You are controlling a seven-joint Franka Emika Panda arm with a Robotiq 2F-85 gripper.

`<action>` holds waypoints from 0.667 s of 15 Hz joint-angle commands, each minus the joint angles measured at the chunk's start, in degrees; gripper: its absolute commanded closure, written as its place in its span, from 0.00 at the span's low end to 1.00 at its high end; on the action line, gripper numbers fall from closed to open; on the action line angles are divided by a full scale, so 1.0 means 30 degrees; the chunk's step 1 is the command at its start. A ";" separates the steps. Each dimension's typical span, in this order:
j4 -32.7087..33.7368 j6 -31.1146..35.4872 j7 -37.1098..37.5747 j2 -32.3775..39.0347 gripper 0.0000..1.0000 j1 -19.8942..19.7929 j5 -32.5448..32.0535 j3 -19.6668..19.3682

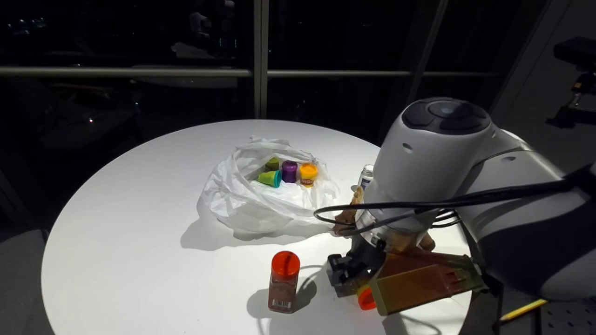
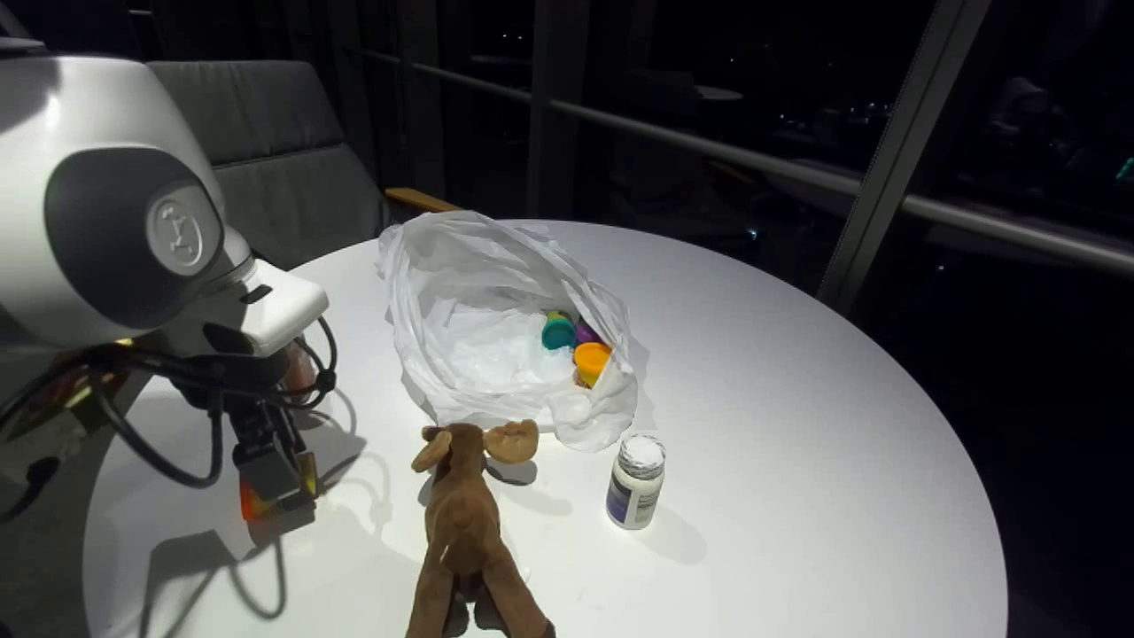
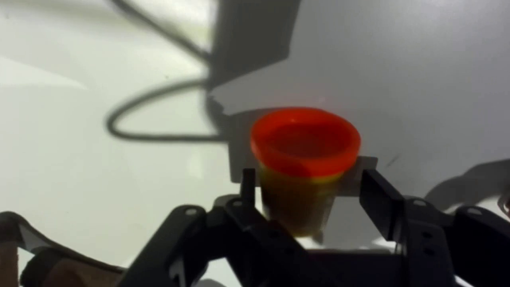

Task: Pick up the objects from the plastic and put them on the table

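My gripper (image 3: pixel 306 178) is open around a yellow cup with a red lid (image 3: pixel 305 143). A gap shows between the cup and each of the fingers (image 3: pixel 380 205), wider on the right. Whether the cup rests fully on the white table (image 1: pixel 153 279) I cannot tell. In an exterior view the gripper (image 1: pixel 347 279) is low over the table beside this cup, partly hidden by the arm. The whitish plastic (image 1: pixel 260 218) lies open farther back. Inside it are a green cup with a teal lid (image 1: pixel 269 178), a darker green one (image 1: pixel 272 164), a purple cup (image 1: pixel 289 172) and an orange-lidded cup (image 1: pixel 308 174).
A red-capped jar (image 1: pixel 283 286) stands near the gripper. A brown plush moose (image 2: pixel 465 514) lies in front of the plastic, with a white bottle (image 2: pixel 635 483) to its right. A translucent yellow-red part (image 1: pixel 421 284) hangs by the wrist, and loose cables loop around the arm.
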 commanded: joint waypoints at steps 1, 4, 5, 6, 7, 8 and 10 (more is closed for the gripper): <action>-0.0026 0.0898 0.0197 -0.1062 0.01 0.1356 -0.0656 -0.2191; 0.0374 0.0597 0.0740 -0.1785 0.00 0.2989 -0.0435 -0.4661; 0.0674 0.0463 0.0952 -0.1823 0.00 0.3446 -0.0326 -0.5413; 0.1178 0.0437 0.1310 -0.1596 0.00 0.4046 -0.0235 -0.6364; 0.1796 0.0392 0.1417 -0.1310 0.00 0.4295 -0.0190 -0.6980; 0.2226 0.0223 0.1219 -0.1211 0.00 0.4122 -0.0132 -0.7075; 0.3507 -0.0294 0.1323 -0.0575 0.00 0.3596 0.0492 -0.6901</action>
